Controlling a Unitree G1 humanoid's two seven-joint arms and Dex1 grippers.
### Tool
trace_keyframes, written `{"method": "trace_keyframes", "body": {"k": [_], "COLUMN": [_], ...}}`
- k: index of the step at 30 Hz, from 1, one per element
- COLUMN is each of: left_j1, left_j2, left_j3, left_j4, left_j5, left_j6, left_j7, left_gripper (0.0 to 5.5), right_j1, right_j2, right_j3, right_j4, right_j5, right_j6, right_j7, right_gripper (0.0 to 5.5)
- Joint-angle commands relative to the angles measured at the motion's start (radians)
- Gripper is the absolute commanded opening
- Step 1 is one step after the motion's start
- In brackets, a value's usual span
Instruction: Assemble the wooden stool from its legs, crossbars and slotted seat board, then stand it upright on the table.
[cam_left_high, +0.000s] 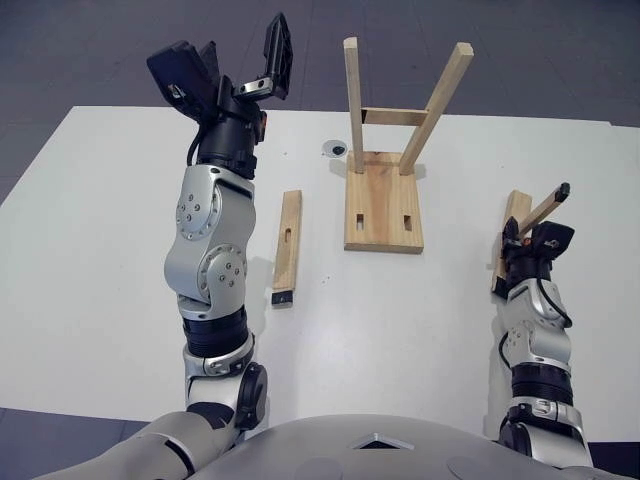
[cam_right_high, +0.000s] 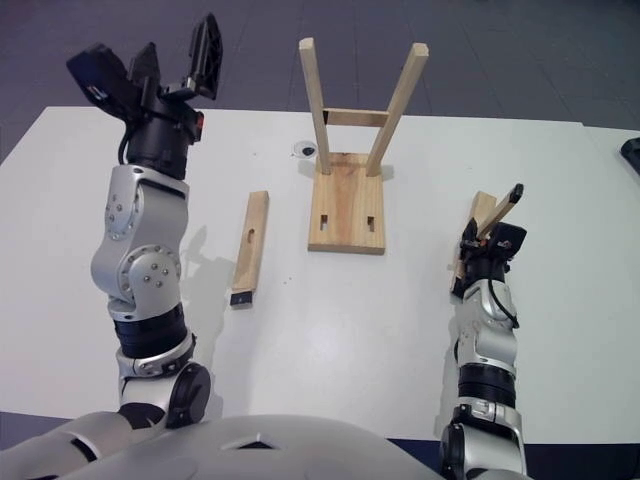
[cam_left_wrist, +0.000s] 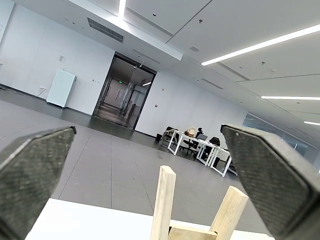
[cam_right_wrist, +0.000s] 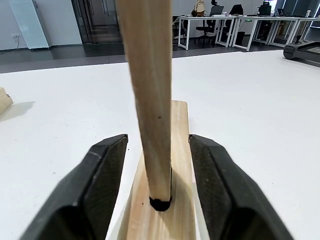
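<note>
While seat board (cam_left_high: 383, 205) lies on tabletop (cam_left_high: 100, 250) with two legs (cam_left_high: 352, 100) fitted, right end effector (cam_right_wrist: 156, 150) straddles crossbar (cam_right_wrist: 147, 75) pegged in flat leg (cam_right_wrist: 180, 125), fingers (cam_right_wrist: 100, 185) parted, not clamped; left end effector (cam_left_high: 232, 62) raised, wide open, empty. Open wider, back away without levering joint.

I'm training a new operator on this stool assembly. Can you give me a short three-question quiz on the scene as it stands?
1. True or false: the left gripper is shut on a leg.
2. How many upright legs stand on the seat board? A one, B two, C four.
3. Fill in: the loose leg lies on the table to the seat board's ____ (robot's side).
Key: 1 false; 2 B; 3 left.
</note>
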Motion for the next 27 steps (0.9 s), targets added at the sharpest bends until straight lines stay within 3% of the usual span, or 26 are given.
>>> {"method": "trace_keyframes", "body": {"k": [1, 16, 27], "left_j1": [-0.017, -0.010, -0.056], "left_j2": [0.009, 0.006, 0.003], "left_j3": [0.009, 0.011, 0.027], "left_j4": [-0.002, -0.008, 0.039], "left_j5": [0.006, 0.016, 0.026], "left_j6": [0.002, -0.010, -0.006], "left_j7": [0.005, 0.014, 0.041], "left_gripper": [5.40, 5.40, 5.40], "right_j1": [0.037, -0.176, -0.428], "right_j2": [-0.003, -0.106, -0.112], "right_j3": [0.004, -0.052, -0.024], "right_j4": [-0.046, -0.415, -0.264], "right_j5": [-0.004, 0.070, -0.017], "right_j6": [0.096, 0.308, 0.276], "right_j7": [0.003, 0.009, -0.046], "right_gripper": [3.21, 5.34, 5.38]}}
